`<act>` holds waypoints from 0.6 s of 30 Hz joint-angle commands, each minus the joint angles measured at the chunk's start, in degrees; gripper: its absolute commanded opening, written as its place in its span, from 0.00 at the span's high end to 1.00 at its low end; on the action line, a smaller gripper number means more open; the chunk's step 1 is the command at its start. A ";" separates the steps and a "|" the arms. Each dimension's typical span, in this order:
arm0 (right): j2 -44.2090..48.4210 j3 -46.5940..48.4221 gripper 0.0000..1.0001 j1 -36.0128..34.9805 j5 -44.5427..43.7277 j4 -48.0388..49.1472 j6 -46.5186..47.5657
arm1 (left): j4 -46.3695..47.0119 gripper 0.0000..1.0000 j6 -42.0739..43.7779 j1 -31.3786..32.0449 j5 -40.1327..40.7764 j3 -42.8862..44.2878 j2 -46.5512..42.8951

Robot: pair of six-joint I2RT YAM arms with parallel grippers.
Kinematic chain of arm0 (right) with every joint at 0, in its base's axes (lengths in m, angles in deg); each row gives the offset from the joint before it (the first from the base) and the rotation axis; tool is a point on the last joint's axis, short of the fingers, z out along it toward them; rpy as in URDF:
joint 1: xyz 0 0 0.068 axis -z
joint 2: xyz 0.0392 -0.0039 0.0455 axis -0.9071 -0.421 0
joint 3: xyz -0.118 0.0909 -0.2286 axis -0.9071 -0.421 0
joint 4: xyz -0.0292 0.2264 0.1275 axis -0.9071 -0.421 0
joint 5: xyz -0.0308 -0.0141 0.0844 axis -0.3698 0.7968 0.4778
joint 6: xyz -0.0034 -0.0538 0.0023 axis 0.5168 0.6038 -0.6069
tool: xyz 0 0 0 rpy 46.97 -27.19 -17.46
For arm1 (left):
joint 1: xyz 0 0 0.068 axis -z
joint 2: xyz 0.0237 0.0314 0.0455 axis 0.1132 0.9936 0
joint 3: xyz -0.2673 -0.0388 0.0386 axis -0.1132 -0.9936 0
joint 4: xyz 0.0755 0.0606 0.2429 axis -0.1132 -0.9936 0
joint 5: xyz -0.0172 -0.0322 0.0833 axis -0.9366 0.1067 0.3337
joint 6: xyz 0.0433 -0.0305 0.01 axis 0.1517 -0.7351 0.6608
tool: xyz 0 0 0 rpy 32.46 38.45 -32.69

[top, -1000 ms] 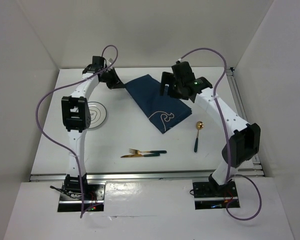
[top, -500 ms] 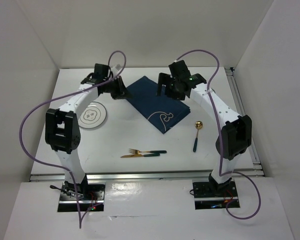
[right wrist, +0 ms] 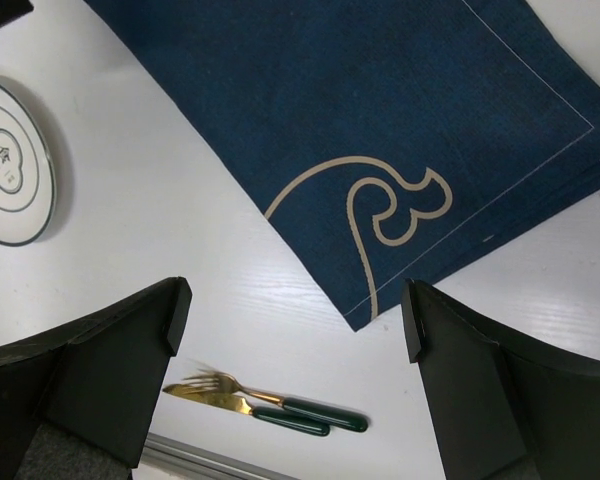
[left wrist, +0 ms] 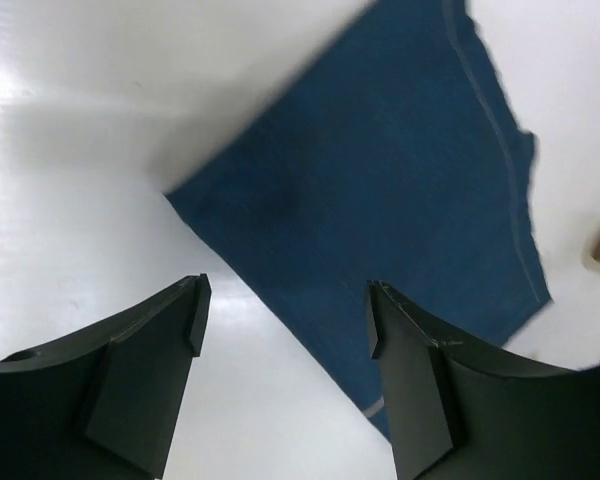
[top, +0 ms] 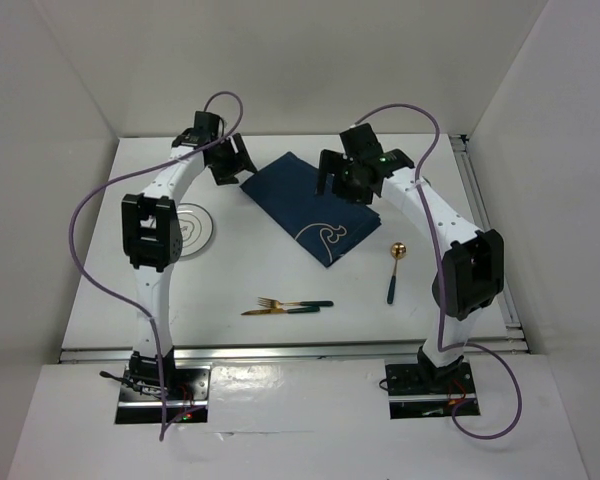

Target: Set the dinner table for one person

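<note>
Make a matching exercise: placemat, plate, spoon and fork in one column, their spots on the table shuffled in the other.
Things:
1 placemat
2 plate
3 spoon
4 fork

Places:
A near edge, beside the knife
B left side of the table
C far middle
D right side, off the placemat's near corner

Pairs: 1-C, 2-B, 3-D, 4-A

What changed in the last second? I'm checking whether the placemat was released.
The left gripper opened over the left corner of the placemat, apparently letting it go, and drew back slightly. The right gripper stayed open above the placemat. The plate, fork, knife and spoon did not move.
</note>
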 commanded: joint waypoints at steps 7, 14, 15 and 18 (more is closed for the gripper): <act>3.85 -2.19 0.00 1.75 -0.19 -1.40 0.71 | -3.57 0.18 -2.53 -0.50 2.96 9.37 11.77; 3.32 -2.19 0.00 2.27 -0.19 -1.93 1.24 | 3.09 0.42 -4.82 -1.03 -3.53 7.27 13.62; 3.32 -2.19 0.00 2.27 -0.19 -1.93 1.24 | 4.24 0.55 -4.82 -1.55 -4.41 7.27 13.62; 3.32 -2.19 0.00 2.27 -0.19 -1.93 1.24 | 7.92 0.97 -6.04 -2.17 -8.79 7.97 12.40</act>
